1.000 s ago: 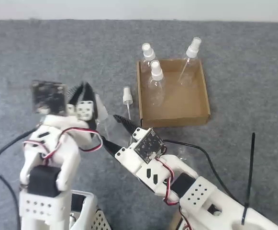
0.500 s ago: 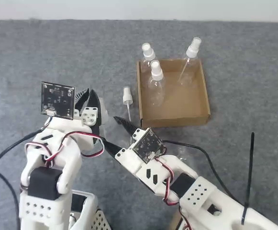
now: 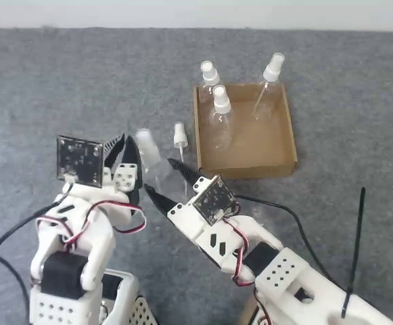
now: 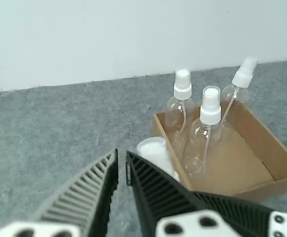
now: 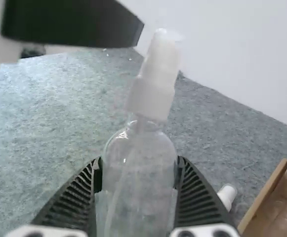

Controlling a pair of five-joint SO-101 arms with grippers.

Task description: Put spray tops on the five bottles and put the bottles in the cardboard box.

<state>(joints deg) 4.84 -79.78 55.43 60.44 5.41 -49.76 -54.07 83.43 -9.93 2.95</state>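
My right gripper is shut on a clear bottle whose white spray top sits on its neck; in the high view that top shows left of the cardboard box. Just left of the held bottle, my left gripper is shut with nothing between its fingers. The held bottle's top lies outside those fingers, on the box side. Three capped bottles stand in the box, one leaning in the far right corner. A loose spray top lies beside the box.
Grey carpet covers the table, with free room at the left and the far side. Cables run from both arm bases, and a black rod stands at the front right. A pale wall rises behind the table.
My left gripper has drawn back and slightly down from the bottle's top. The right gripper has shifted a little toward the box with the bottle, so the top now shows apart from the left fingers.
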